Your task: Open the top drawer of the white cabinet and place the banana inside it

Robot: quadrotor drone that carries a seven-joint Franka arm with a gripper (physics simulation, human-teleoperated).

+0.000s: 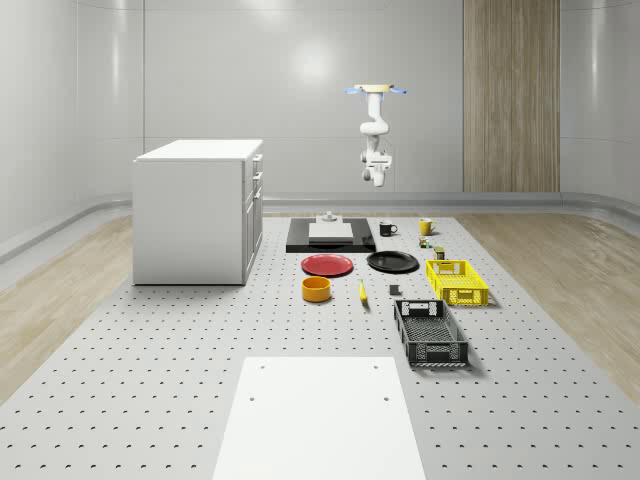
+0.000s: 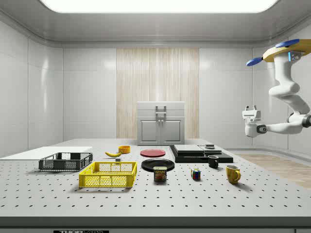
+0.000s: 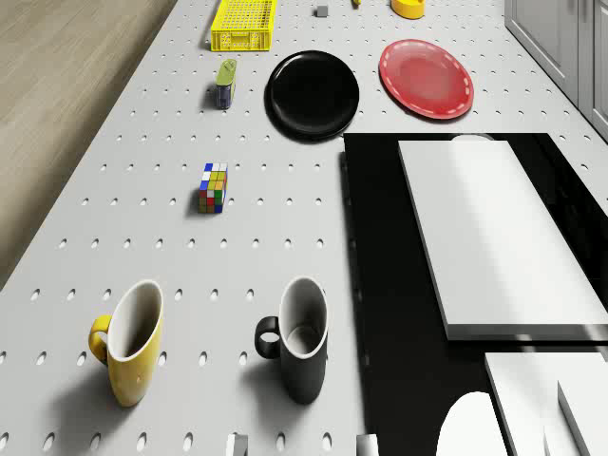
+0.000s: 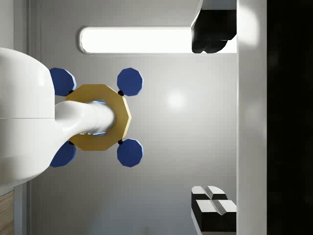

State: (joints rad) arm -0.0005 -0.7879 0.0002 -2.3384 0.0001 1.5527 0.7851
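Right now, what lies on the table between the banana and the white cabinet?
In the whole-scene view, the orange bowl sits between the banana and the white cabinet; the rest of that stretch is bare table.
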